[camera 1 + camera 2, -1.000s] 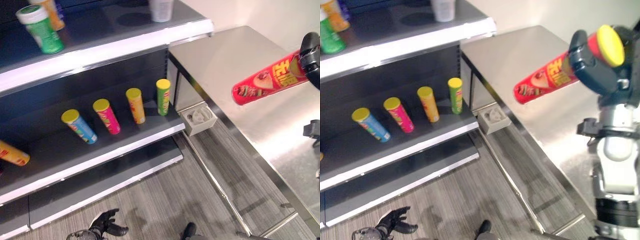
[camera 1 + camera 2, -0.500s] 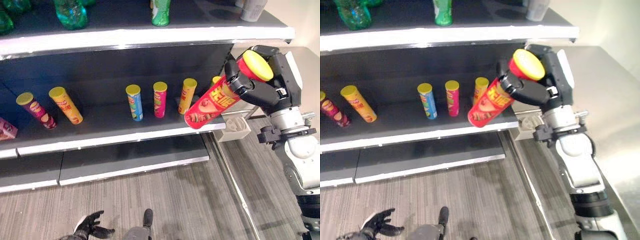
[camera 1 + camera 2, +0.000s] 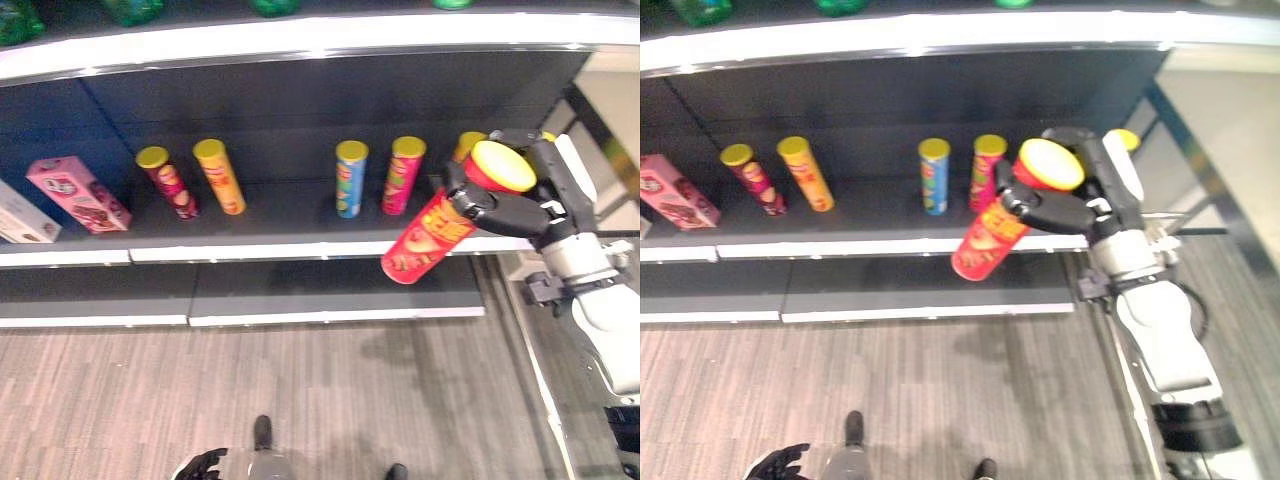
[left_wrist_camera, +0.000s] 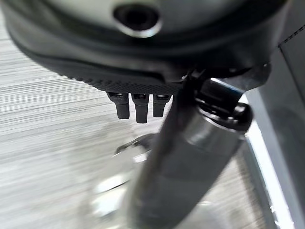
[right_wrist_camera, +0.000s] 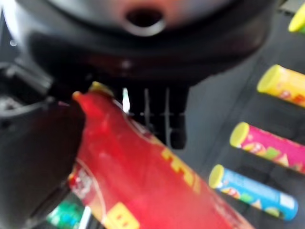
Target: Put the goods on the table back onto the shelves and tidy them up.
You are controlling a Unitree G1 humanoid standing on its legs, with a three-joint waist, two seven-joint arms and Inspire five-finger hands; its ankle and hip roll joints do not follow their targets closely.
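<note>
A red chip can with a yellow lid (image 3: 432,232) hangs tilted, its base pointing down toward the white front edge of the middle shelf (image 3: 300,250) near that shelf's right end. My right hand (image 3: 515,208) is shut on the can's upper part, fingers and thumb wrapped round it just under the lid. The right wrist view has the red can (image 5: 143,181) close under the fingers (image 5: 157,114). Low by the floor hangs my left hand (image 3: 775,463), with relaxed fingers (image 4: 137,107) and nothing in it.
On the middle shelf stand a maroon can (image 3: 170,182), an orange can (image 3: 220,176), a blue can (image 3: 350,178) and a pink can (image 3: 402,175). A pink box (image 3: 78,193) and a white box (image 3: 18,215) lie at its left. A lower shelf (image 3: 330,295) sits beneath.
The whole view has swung along the shelves, so the table is now only partly in view at the right edge. My right hand still holds the red can, now in front of the middle shelf's edge.
</note>
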